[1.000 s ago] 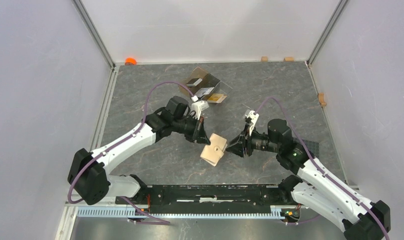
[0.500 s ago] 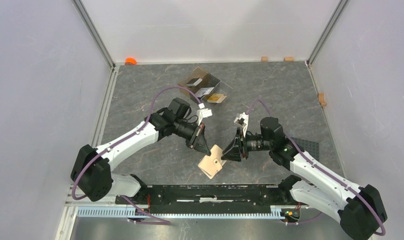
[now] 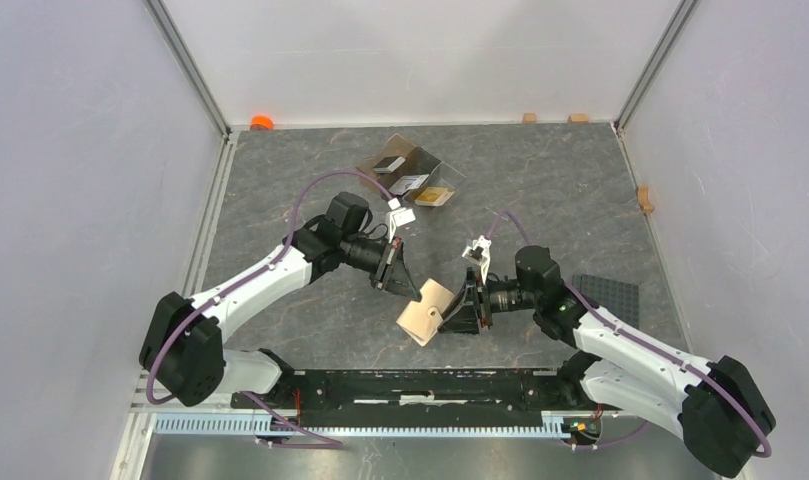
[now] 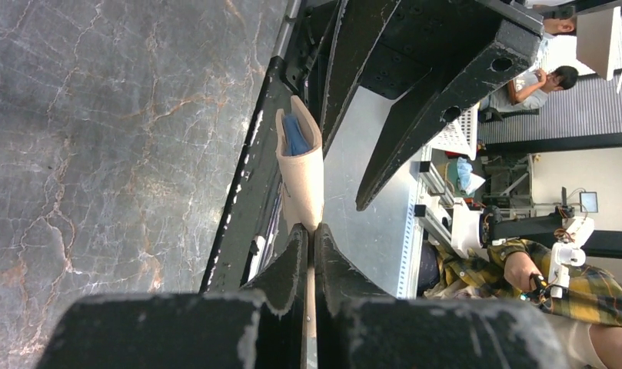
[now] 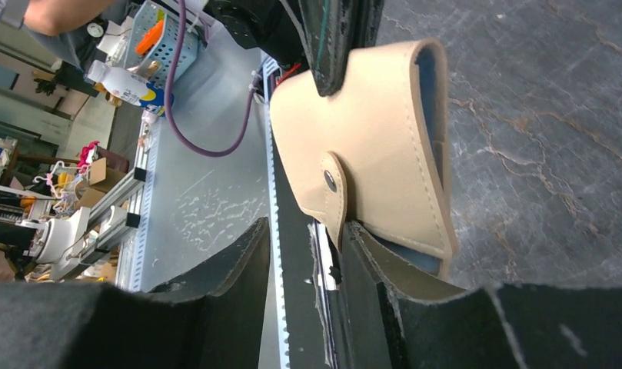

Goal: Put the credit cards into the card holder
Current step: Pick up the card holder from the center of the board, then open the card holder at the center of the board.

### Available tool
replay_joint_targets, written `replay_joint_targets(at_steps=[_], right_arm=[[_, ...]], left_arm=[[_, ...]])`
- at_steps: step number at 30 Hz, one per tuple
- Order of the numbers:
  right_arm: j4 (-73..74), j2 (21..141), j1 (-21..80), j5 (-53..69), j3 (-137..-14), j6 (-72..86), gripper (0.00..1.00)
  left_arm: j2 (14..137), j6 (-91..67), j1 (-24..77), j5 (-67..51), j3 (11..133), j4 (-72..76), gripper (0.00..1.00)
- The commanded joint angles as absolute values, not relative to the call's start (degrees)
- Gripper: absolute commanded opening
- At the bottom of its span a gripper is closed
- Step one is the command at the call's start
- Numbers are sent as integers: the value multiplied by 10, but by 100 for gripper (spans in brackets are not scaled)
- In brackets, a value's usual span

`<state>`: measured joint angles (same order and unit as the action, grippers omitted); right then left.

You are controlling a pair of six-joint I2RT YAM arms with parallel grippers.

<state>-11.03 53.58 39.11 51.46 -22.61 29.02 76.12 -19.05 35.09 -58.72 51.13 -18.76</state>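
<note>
The grey marbled table [image 3: 280, 190] had open room along its left side and far right. The work sat close to its near edge, between the two arms.

My left arm reached in from the left with its elbow bent. Its left tool [image 3: 408, 287] was clenched on one thin edge of the tan card holder [image 3: 427, 310]; the left wrist view showed both pads pressed against that edge. The card holder was folded partway shut, with blue lining visible inside and its snap tab [image 5: 332, 188] fastened down.

My right arm stretched in low from the right. The right tool [image 3: 462, 310] was just beside the card holder with its jaws parted, grasping nothing. One finger [image 5: 373, 284] lay under the lower flap.

Well apart, toward the far side, stood a clear divided box [image 3: 432, 160]. The credit cards [image 3: 410, 184] lay in it: one dark, one silver, one orange-gold.
</note>
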Motion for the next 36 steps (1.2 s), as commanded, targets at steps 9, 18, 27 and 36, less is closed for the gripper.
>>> replay_joint_targets(at_steps=[9,18,27,36], right_arm=[[-247,565,413,507,-233,322,34],[-217,567,427,520,-253,266,0],[-94,512,442,557,-288,157,0],[24,477,442,195,-290,186,78]], left_arm=[[752,-222,350,-615,504,-142,2],[763,-221,347,-563,502,-161,2],[783,-271,329,-493,484,-158,2],[650,-428,351,-263,317,30,2]])
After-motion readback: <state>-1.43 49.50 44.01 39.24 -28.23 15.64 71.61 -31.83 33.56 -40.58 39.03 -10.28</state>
